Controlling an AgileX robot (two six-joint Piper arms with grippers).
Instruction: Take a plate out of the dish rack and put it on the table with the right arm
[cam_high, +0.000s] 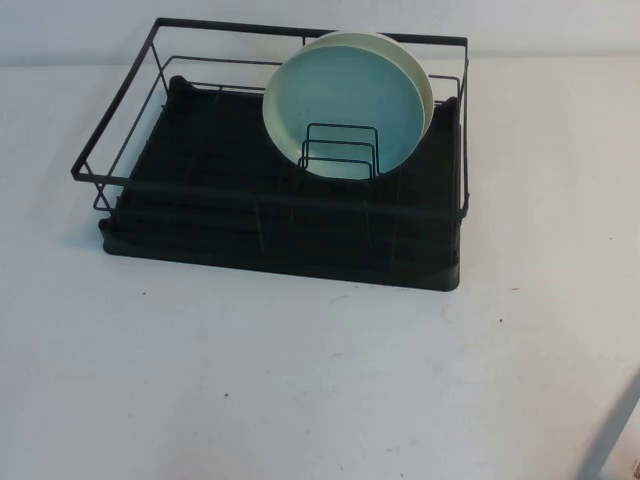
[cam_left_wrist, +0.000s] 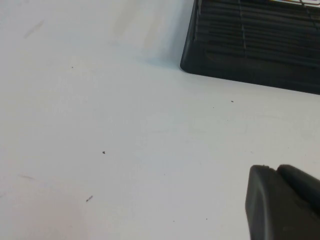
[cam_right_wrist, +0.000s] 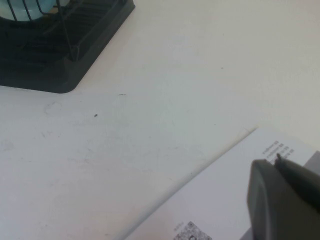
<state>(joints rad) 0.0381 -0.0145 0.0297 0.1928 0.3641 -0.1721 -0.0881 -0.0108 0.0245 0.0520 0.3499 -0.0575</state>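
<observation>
Fingers: state unreadable on both grippers. Left gripper (cam_left_wrist: 282, 202) low over table (cam_high: 300, 380), near rack (cam_high: 270, 200) corner. Right gripper (cam_right_wrist: 282, 197) over table edge, well apart from rack. Teal plate (cam_high: 345, 105) upright in rack, against cream plate (cam_high: 425, 80). Nothing done; reach, grasp, lift, placing all left.

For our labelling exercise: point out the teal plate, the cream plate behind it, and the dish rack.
teal plate (cam_high: 345, 105): high view, middle of its face.
cream plate (cam_high: 425, 85): high view, right rim showing behind the teal one.
dish rack (cam_high: 250, 215): high view, black drain tray floor.
</observation>
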